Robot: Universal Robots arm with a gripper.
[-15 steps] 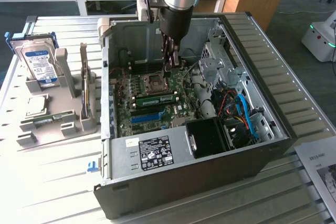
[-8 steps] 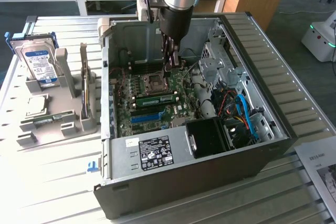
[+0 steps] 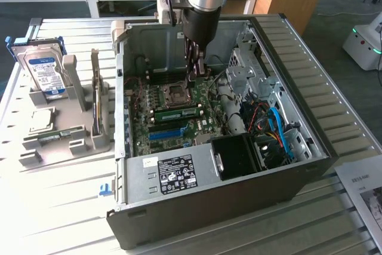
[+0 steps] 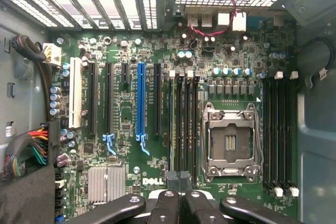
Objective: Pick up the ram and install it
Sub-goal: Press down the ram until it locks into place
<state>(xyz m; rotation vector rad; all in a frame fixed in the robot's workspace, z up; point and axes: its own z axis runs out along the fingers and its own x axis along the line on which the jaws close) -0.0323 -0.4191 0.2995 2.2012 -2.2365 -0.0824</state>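
White DELL lettering [image 4: 156, 181] is printed on the green motherboard [image 4: 126, 114], right beside the silver heatsink [image 4: 106, 184]. The sticker [image 3: 179, 172] on the case [image 3: 310, 106] rim, six o'clock of the board, I can't make out

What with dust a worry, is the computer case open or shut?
Open: the computer case lies on its side, panel off, motherboard exposed.

Beneath the jaws of the black gripper [image 4: 178, 184] spreads a green motherboard [image 4: 126, 119], a blue slot [image 4: 140, 103] to one side of them, a silver socket [image 4: 231, 140] to the other, the green, white-labelled ram [image 3: 177, 113] close by.
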